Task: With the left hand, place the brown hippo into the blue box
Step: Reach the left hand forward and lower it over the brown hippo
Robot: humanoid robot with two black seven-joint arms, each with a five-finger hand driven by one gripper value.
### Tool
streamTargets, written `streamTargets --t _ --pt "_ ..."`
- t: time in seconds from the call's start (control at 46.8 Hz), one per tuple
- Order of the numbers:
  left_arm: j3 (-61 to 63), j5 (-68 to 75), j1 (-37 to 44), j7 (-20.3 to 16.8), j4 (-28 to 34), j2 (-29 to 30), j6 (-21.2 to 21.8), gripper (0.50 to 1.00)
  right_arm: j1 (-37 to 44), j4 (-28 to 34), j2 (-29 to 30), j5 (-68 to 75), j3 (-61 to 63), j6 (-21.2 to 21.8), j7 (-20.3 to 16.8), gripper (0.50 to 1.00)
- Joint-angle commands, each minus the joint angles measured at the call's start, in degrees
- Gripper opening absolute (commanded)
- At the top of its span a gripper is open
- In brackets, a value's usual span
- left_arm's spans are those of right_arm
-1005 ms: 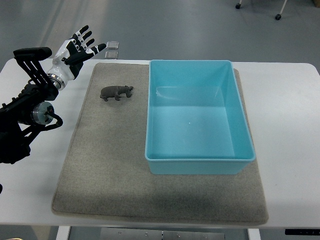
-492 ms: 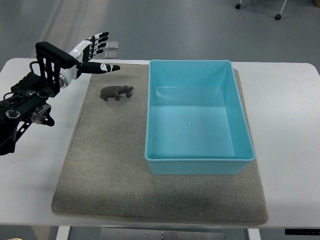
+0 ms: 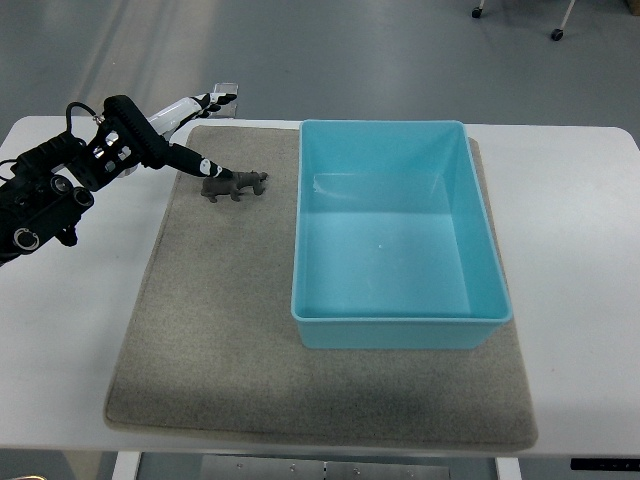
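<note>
I see a white table point(image 3: 570, 200) on grey floor point(image 3: 350, 50); chair casters point(image 3: 555, 33) roll beyond its far edge.

White table point(image 3: 570, 200) w/ grey mat point(image 3: 220, 340) on top.

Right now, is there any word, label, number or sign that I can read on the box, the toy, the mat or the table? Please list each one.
None can be read: the light blue plastic box, the small brown hippo toy, the grey felt mat and the white table show no print. The robot's black and white left hand shows no legible marking either.
</note>
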Motion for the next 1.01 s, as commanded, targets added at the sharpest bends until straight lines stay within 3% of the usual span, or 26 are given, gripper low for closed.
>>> streamTargets --t 0.0,0.77,0.984 --pt "1.3 2.2 -0.7 0.1 0.0 0.4 -0.3 0.992 0.0 0.0 0.0 0.0 0.0 0.0 0.0 0.936" --pt "6.0 6.8 -2.7 1.3 -0.1 0.3 0.3 0.969 0.0 0.0 0.0 0.0 0.0 0.0 0.0 0.936" --pt "6.0 8.2 -2.8 3.0 -0.1 0.3 0.6 0.891 0.0 0.0 0.0 0.0 0.0 0.0 0.0 0.936"
